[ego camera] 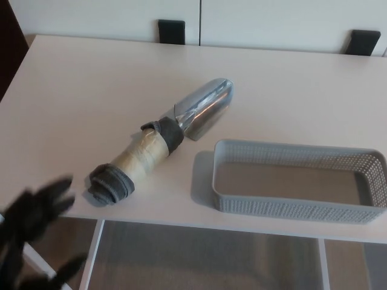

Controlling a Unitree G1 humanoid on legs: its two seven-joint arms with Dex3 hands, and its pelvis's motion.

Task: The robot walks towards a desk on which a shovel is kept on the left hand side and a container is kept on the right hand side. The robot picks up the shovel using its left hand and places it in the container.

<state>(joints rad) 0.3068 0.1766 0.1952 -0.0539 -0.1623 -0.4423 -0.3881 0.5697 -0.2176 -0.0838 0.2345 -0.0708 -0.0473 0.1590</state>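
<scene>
A shovel [158,143] lies slantwise on the white desk [91,90], its silver scoop pointing up and right, its tape-wrapped handle ending in a grey cloth wad near the front edge. To its right stands a grey mesh container [297,180], nothing inside it. My left hand [33,226] shows blurred at the bottom left, below and left of the handle's end, fingers spread apart and holding nothing. It does not touch the shovel. The right hand is out of sight.
Two small black tabs show beyond the desk's far edge, in front of a white wall. White desk legs [91,257] and a grey floor appear below the front edge.
</scene>
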